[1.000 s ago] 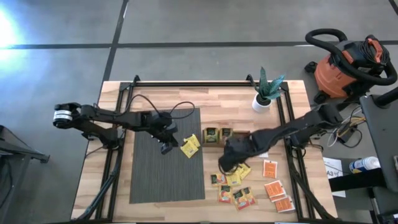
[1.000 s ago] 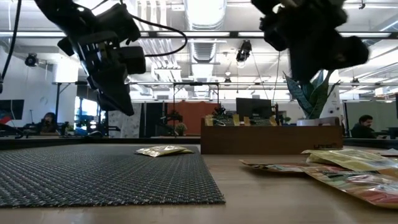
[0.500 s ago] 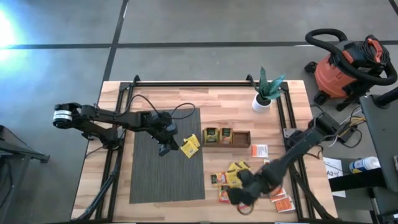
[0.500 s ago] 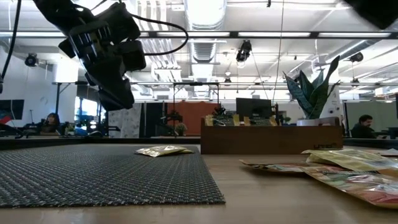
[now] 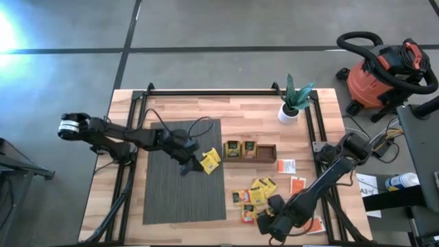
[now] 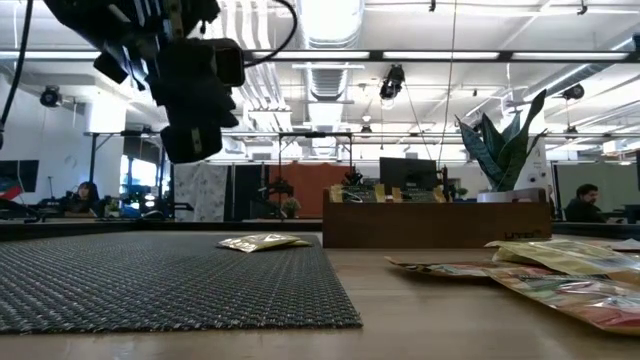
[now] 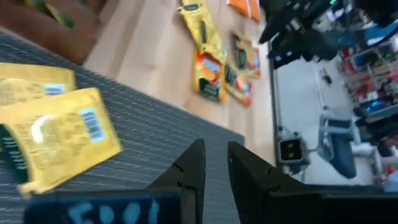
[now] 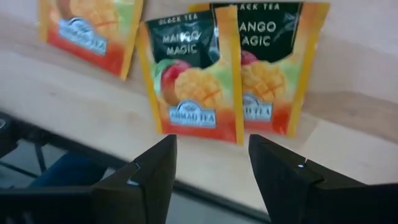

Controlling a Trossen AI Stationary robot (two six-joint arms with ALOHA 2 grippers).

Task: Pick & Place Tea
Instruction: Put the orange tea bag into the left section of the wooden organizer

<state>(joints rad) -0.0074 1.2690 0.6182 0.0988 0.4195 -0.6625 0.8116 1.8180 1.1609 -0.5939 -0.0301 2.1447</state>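
Two tea bags [image 8: 189, 81] sit right under the right gripper [image 8: 211, 177], and their labels can be read: "BLACK TEA", "MANGO MAGIC" and "AHMAD TEA", with a picture of a mango. The right gripper's fingers are about half open and hold nothing. It hangs over the front edge of the wooden table [image 5: 260, 113], by the pile of orange and yellow tea bags [image 5: 255, 194]. More orange ones [image 5: 299, 186] lie to the side.

The left gripper [image 5: 186, 165] is over the dark woven mat [image 5: 171, 199]. Its fingers [image 7: 193, 165] are close together with a thin gap, and nothing is between them. Two yellow tea bags [image 5: 209, 160] lie at the mat's edge, just beside it. They have a barcode on them.

A brown tray [image 5: 250, 150] with tea bags standing in it sits in the middle of the table. A small plant in a white pot [image 5: 291, 103] stands at the back. An orange vacuum [image 5: 384, 72] sits on the grey floor. Far behind, the room has bright ceiling lights and desks with screens.
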